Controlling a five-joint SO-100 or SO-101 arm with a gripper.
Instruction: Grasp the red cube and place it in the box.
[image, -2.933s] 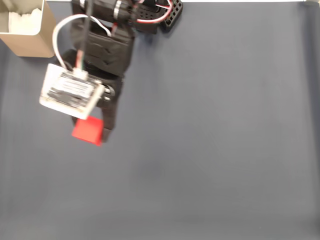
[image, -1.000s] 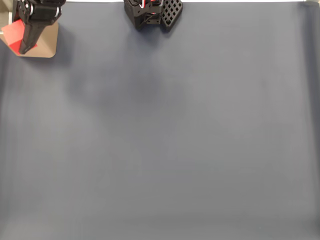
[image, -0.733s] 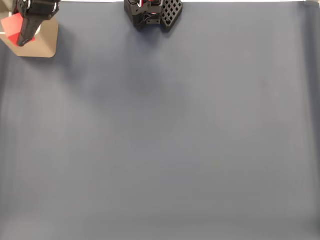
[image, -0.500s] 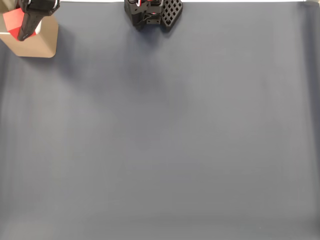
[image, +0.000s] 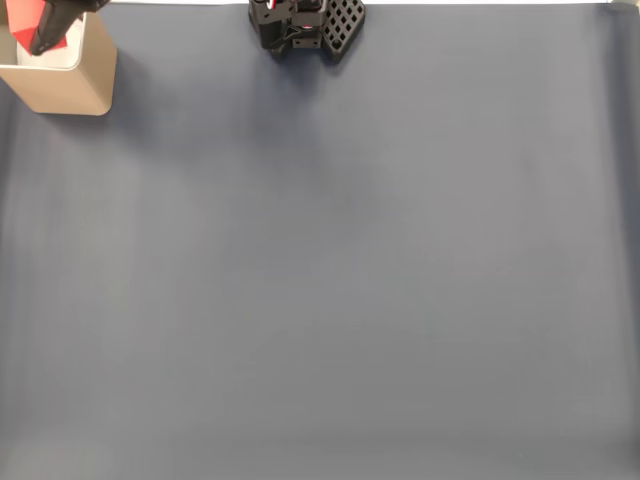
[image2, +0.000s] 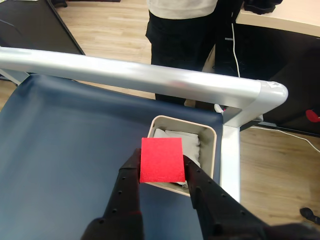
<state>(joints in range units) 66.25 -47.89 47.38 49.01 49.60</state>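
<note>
Above the box's (image2: 217, 150) near rim in the wrist view, your gripper (image2: 161, 169) clamps the red cube (image2: 161, 160); carry it farther over the white padding (image2: 189, 144) before opening.

A dark blue-grey tabletop (image: 350, 280), edged by a silver metal rail (image2: 150, 75), carries the tan box (image: 70, 85) at its far left corner in the fixed view, and the arm's black base (image: 300, 25) at the top edge.
</note>
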